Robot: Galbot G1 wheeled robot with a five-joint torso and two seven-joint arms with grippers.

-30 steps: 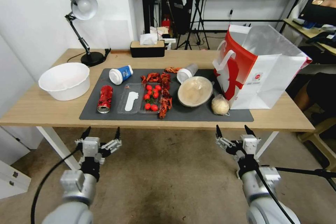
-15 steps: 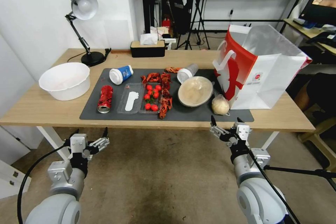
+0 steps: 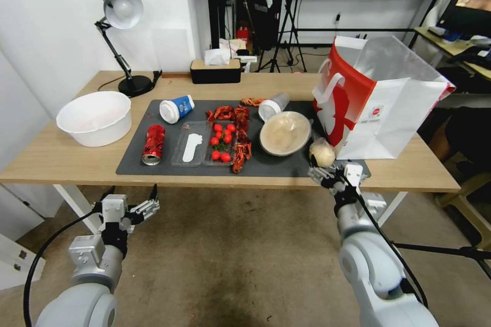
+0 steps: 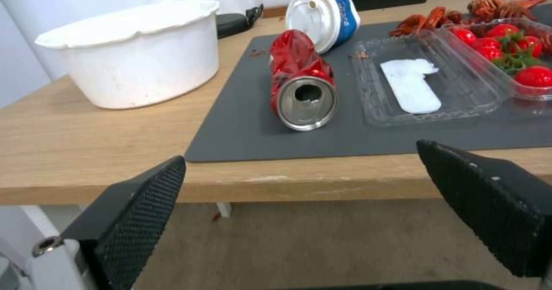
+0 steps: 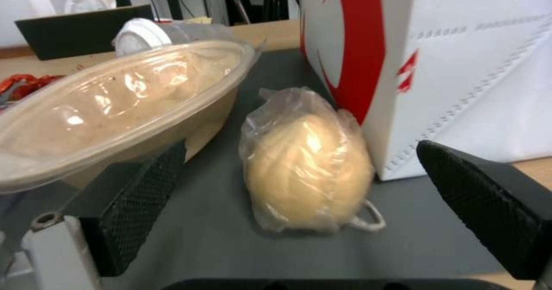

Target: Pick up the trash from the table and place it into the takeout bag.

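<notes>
Right tool [image 3: 331, 168] at the near edge of the table [image 3: 66, 156], fingers spread wide, nothing between them. It sits just in front of the beige ball [image 3: 321, 152]; the right wrist view shows the ball [image 5: 308, 167] wrapped in clear plastic film, lying on the dark grey mat [image 3: 286, 166] in line with the gap between the fingers, not touched.

Ball lies just beside the takeout bag [image 3: 388, 112], which stands upright and open-topped at the table's right end, red panel facing the mat. On the ball's other side, close by, the round beige lidded bowl [image 3: 284, 133], tilted. Behind the bowl, the clear plastic cup [image 3: 272, 106] on its side.

Left tool [image 3: 130, 203] in front of the table edge, over the floor, fingers spread, empty. The left wrist view looks at the red drink can [image 4: 300, 83], dented, lying on its side on the mat with its opened end toward the camera. Blue-and-white paper cup [image 4: 324, 17] on its side just behind the can. Clear tray of tomatoes [image 4: 460, 67] beside the can; big white bowl [image 4: 133, 50] on bare wood off the mat.
</notes>
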